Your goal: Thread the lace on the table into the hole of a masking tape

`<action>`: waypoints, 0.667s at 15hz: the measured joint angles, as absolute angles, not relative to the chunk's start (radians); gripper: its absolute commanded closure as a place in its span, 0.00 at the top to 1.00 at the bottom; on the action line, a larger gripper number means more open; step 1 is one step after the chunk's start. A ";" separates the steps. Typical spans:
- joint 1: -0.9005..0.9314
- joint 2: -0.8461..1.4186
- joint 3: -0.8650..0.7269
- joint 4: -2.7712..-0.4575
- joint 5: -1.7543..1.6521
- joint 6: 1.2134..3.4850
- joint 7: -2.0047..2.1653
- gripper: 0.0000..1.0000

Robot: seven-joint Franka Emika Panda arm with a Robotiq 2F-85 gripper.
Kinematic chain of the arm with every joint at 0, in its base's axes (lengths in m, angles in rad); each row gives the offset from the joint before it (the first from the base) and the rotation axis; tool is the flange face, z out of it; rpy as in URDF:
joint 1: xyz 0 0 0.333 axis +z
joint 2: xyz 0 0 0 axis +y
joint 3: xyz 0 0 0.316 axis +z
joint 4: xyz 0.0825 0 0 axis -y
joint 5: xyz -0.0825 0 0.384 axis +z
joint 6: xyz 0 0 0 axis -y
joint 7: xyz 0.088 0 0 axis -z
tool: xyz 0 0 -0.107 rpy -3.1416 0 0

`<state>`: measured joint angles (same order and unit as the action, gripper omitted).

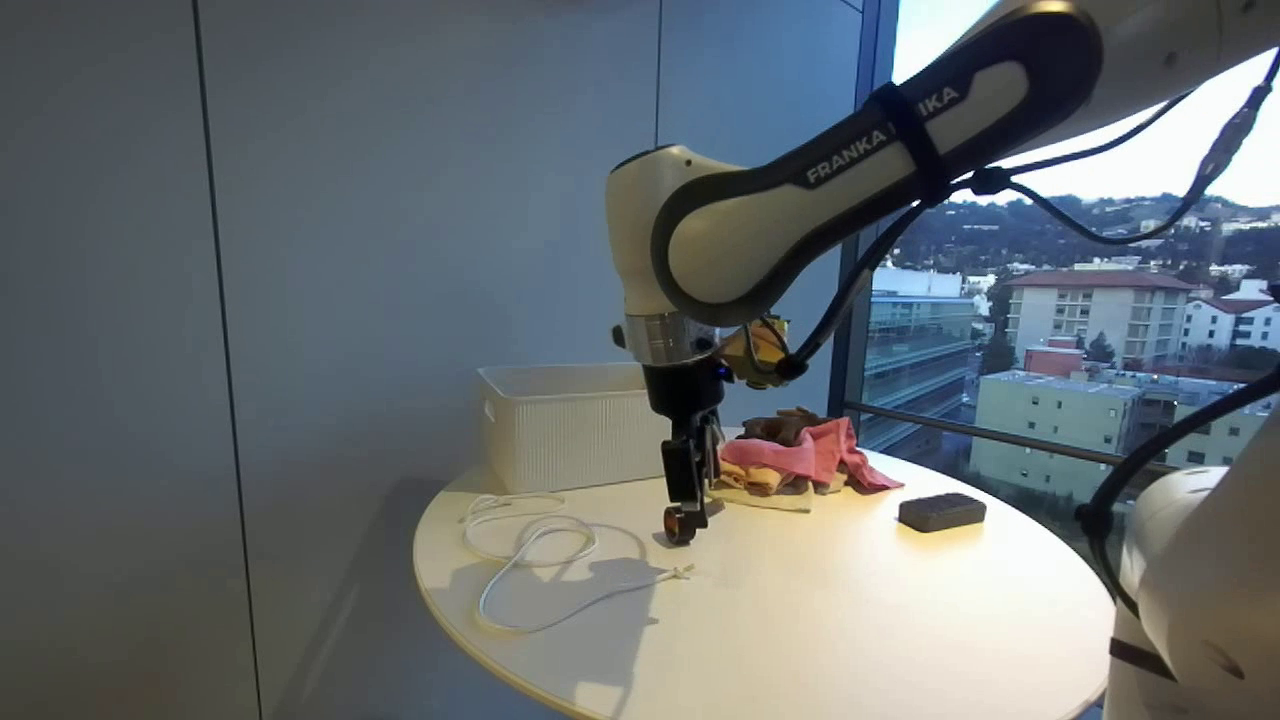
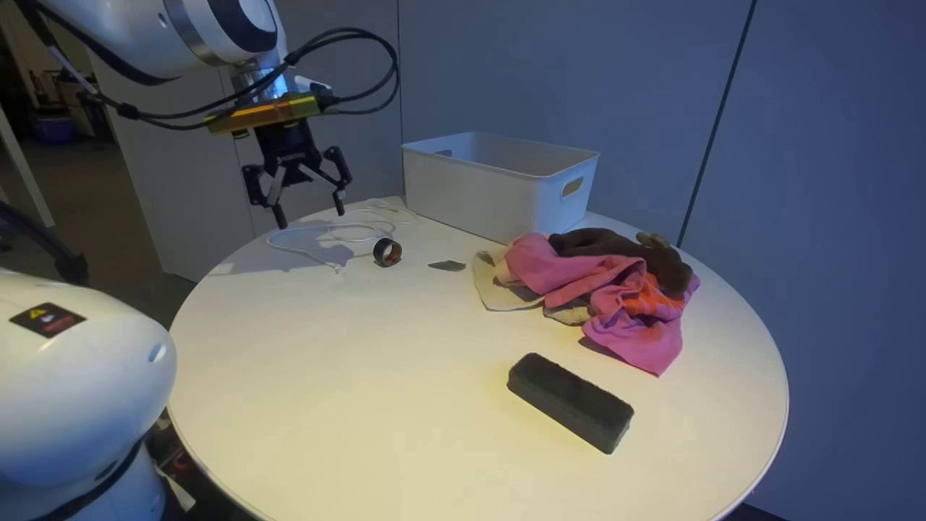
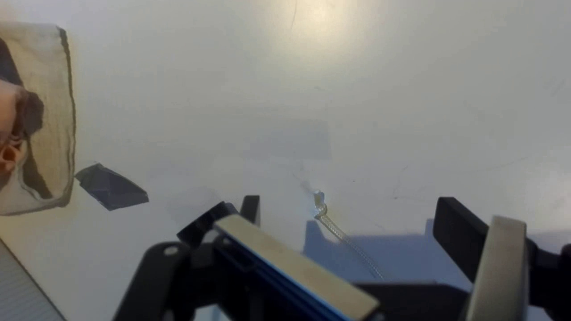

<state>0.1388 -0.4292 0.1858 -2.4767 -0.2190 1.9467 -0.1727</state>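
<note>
Now | lace (image 3: 345, 238) wht, looped, tip knotted | tape (image 2: 378, 253) blk, orng inside, upright | gripper (image 2: 310, 215) spread wide, empty

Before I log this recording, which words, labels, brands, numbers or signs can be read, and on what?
"FRANKA" on the arm.
"IKA" beyond a black strap on the same arm.
Label on the robot's white housing: yellow triangle sign; remaining print too small to read.
End effector: faint marking, too blurred.
</note>
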 measured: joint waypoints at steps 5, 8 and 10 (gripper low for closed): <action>0.168 -0.314 0.156 -2.479 -0.233 2.098 -0.380 1.00; 0.175 -0.265 0.142 -2.491 -0.235 2.229 -0.490 1.00; 0.175 -0.234 0.126 -2.497 -0.235 2.271 -0.549 1.00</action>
